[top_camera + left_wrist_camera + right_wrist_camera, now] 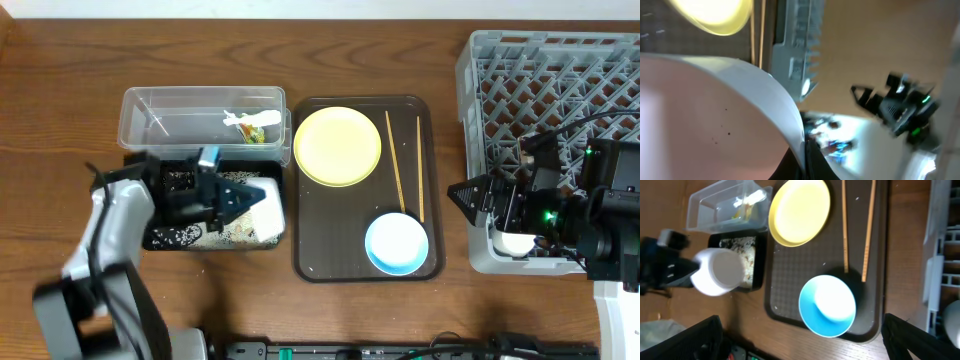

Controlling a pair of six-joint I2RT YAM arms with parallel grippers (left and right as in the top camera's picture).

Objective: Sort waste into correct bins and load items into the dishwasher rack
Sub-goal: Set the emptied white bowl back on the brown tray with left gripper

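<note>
At 3 o'clock on the table – dishwasher rack, grey lattice, the largest item. It is empty except for the front-left corner.

Centre: brown tray, long axis running 12 to 6. It carries the plate, the blue bowl and the chopsticks.

10 o'clock: clear tub, just beside the brown tray's left edge. Directly at its 6 o'clock, edge to edge with it, is the black tray.

Yellow plate lies flat at the 11 o'clock corner of the brown tray.

Light-blue bowl stands upright at the tray's 5 o'clock corner and looks empty.

White-pinkish bowl is tipped on its side over the 3 o'clock end of the black tray, with its foot turned toward the brown tray. The left wrist view is blurred, and the bowl's pink inside fills the lower left of it.

Left gripper is clamped on the rim of the white-pinkish bowl and reaches in from 9 o'clock.

Right gripper is at the rack's left wall, between the rack and the brown tray. Its fingers are spread wide and hold nothing.

White cup sits in the rack's front-left corner compartment, just at 4 o'clock of the right gripper. It is partly hidden by the arm.

Chopsticks – two of them, lying roughly 12 to 6 along the tray's right side. They are slightly apart, and their near ends reach the blue bowl.

Snack wrapper lies inside the clear tub, at its 3 o'clock end.

Rice grains are scattered on the floor of the black tray, below and at 9 o'clock of the tipped bowl.
</note>
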